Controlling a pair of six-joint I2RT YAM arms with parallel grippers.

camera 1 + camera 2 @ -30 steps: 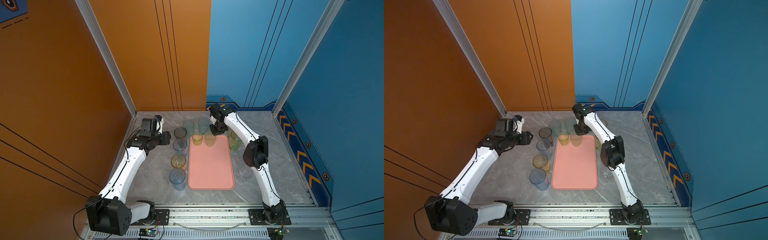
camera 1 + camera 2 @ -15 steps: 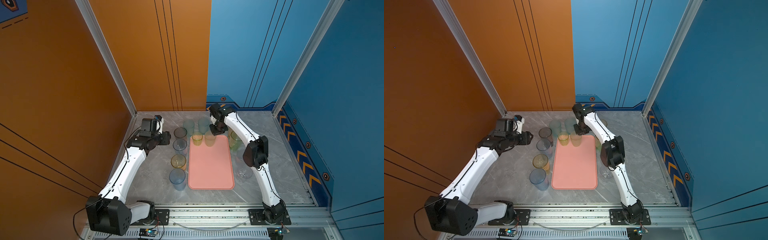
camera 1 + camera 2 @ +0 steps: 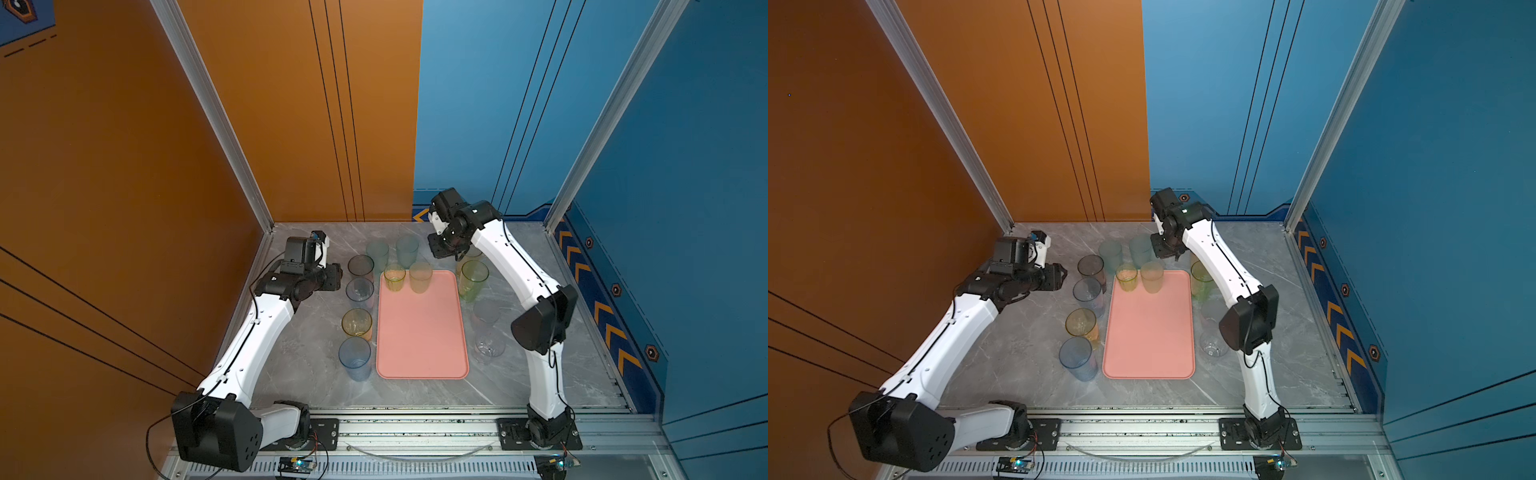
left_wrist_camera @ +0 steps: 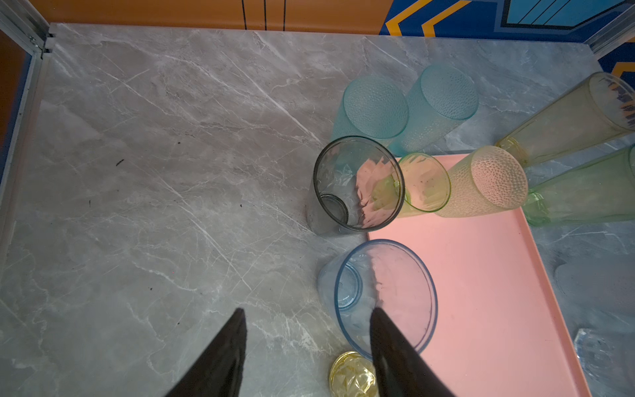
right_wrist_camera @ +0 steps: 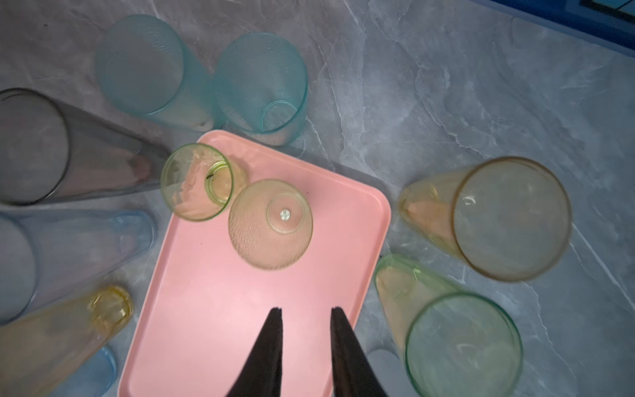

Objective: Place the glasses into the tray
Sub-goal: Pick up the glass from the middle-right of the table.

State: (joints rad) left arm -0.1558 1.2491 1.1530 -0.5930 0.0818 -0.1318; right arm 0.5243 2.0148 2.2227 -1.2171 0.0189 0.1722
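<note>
Orange and blue walls [image 3: 291, 124] box in a grey marble table [image 3: 303, 361], and the pink tray [image 3: 422, 332] lies flat in its middle. Only two glasses are in the tray, both at its far end: a pebbled glass [image 5: 271, 223] and, just beside it, a small green glass [image 5: 197, 182]. The others stand on the table, close along the tray's long sides and beyond its far end.

The right gripper [image 5: 307, 309] hovers over the tray near those two, with a narrow gap between its jaws and nothing in it. The left gripper [image 4: 307, 311] hangs beside the tray's left side, jaws wide and empty. A blue glass [image 4: 385, 299] is right by one finger and a grey glass [image 4: 357, 182] stands beyond it.

The blue glass looks like the left arm's pick. It is best gripped squarely and lifted straight up, clear of the grey neighbour. Setting it upright close to the green one would fill rows from the far end and leave room for the rest. Such light glasses probably tip easily, so a slow release seems wise.
</note>
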